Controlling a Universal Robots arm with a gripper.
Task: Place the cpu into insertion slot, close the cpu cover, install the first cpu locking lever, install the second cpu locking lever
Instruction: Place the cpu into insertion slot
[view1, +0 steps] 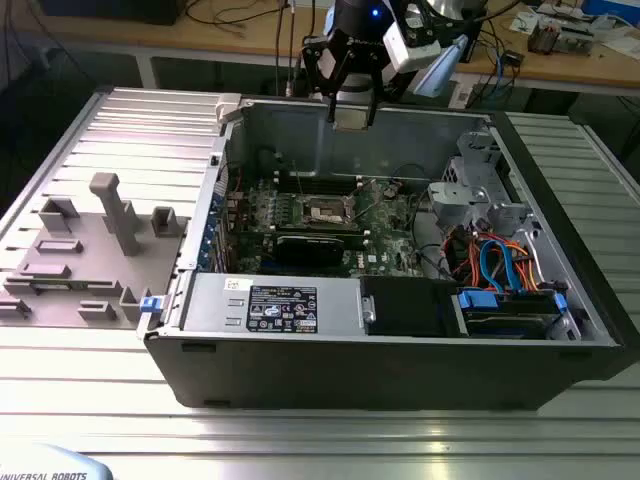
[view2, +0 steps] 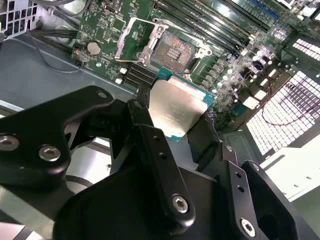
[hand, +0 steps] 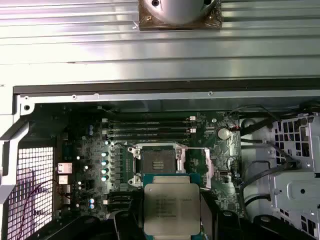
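- Ribbed metal table (view1: 300, 440) carries an open computer case (view1: 400, 370) lying on its side. A cluttered workbench (view1: 560, 60) with cables runs behind it.
- Grey plastic fixtures (view1: 110, 215) stand on the table at the exterior view's left, just beside the case.
- Inside the case is a green circuit board (view1: 385, 215) with a long black card (view1: 315, 248) lying across it. A labelled power supply (view1: 280, 305) sits along the near wall, and blue and orange cables (view1: 500, 265) lie at the exterior view's right.
- Gripper (view1: 352, 120) hangs over the case's far wall in the exterior view, well above the board.
- Its two black fingers (view2: 141, 114) are pinched onto the cpu (view2: 177, 107), one on each opposite edge. The chip is firmly held and not slack.
- In both wrist views the cpu's silvery metal top faces the camera, with a green border showing along its rim.
- In the first wrist view the cpu (hand: 171, 207) sits flat between the fingers (hand: 206, 217).
- The cpu is in the air, apart from the board and not seated.
- Insertion slot (view1: 328, 211) lies mid-board, just beside the black card. Its dark centre is uncovered in both wrist views.
- Cpu cover (view2: 148, 22) is swung up off the slot and stands beside it as a thin silvery frame, with green board visible through its window.
- Long narrow memory slots (hand: 150, 127) run parallel near the socket.
- Round coin battery (view2: 93, 48) sits on the board, near the socket.
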